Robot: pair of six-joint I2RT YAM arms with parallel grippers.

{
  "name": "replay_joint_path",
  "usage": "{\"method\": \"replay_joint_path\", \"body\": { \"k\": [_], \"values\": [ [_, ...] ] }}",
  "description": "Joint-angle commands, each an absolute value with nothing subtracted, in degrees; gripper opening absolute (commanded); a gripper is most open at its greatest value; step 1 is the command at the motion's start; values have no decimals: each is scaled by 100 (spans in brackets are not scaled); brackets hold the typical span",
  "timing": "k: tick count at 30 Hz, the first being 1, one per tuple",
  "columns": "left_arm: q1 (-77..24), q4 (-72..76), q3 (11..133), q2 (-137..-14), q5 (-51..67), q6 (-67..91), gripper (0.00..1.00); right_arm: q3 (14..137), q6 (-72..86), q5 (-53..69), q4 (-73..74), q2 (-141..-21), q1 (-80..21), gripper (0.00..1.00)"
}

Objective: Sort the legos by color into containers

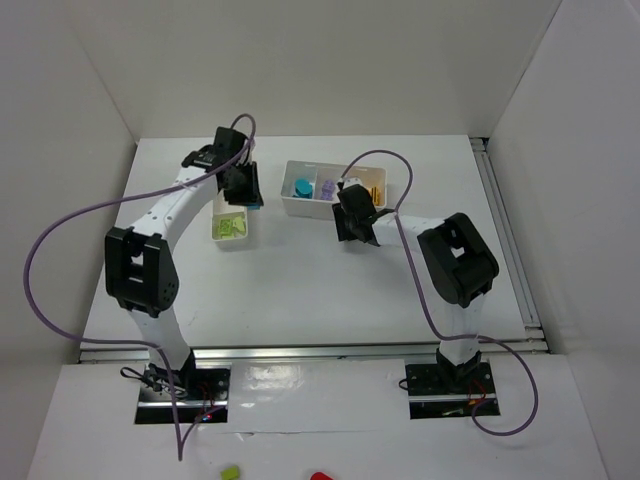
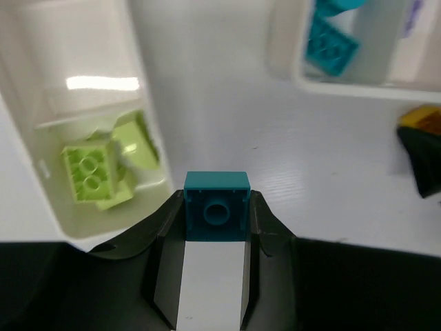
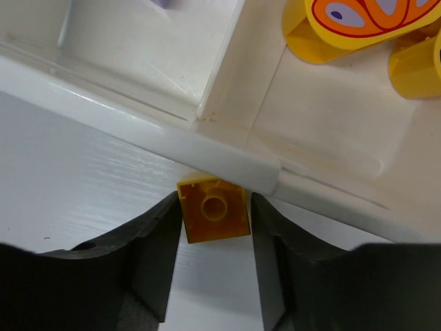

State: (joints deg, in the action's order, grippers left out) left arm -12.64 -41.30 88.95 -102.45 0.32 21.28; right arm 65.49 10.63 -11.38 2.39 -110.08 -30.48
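Observation:
My left gripper (image 2: 216,215) is shut on a teal lego (image 2: 216,205) and holds it above the table, just right of the small white tray (image 2: 41,172), which holds lime green legos (image 2: 89,172). From above, the left gripper (image 1: 250,198) hangs at that tray's far end (image 1: 219,232). My right gripper (image 3: 215,217) is closing round an orange lego (image 3: 213,209), hollow side toward the camera, pressed against the front rim of the long tray (image 3: 138,124). Seen from above, the right gripper (image 1: 350,220) stands at the front of the long tray (image 1: 292,205). Teal, purple and yellow-orange legos lie in its three compartments.
Rounded yellow pieces (image 3: 358,24) with an orange and purple pattern lie in the long tray's right compartment. Teal legos (image 2: 331,45) show in its left compartment. The white side walls box in the table. A rail (image 1: 505,240) runs along its right edge.

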Motion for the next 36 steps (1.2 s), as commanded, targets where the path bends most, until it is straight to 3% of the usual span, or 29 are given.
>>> {"method": "replay_joint_path", "body": {
  "k": [1, 7, 16, 19, 20, 21, 26, 36],
  "values": [
    [-1572, -3990, 9857, -10607, 333, 2188, 0, 6750, 1072, -1116, -105, -11005, -3023, 49],
    [-1819, -4131, 11178, -11783, 334, 2303, 0, 6636, 1125, -1168, 105, -10495, -3128, 39],
    [-1995, -4289, 12840, -13077, 439, 2435, 1, 6583, 1301, -1863, 861, -9256, -3190, 39],
    [-2048, -4359, 13069, -13184, 439, 2435, 36, 6732, 1424, -1986, 1028, -9070, -3015, 39],
    [-2048, -4359, 13069, -13184, 518, 2435, 51, 6846, 1485, -1986, 1028, -9070, -2893, 39],
    [-2048, -4359, 13069, -13184, 571, 2435, 75, 6925, 1555, -2039, 1115, -9070, -2831, 39],
    [-2048, -4359, 12815, -12535, 571, 2382, 91, 7583, 1608, -2092, 1213, -9562, -2497, 39],
    [-2048, -4307, 11919, -11304, 519, 2329, 88, 8393, 1556, -1986, 984, -10599, -2092, 39]
  ]
}}
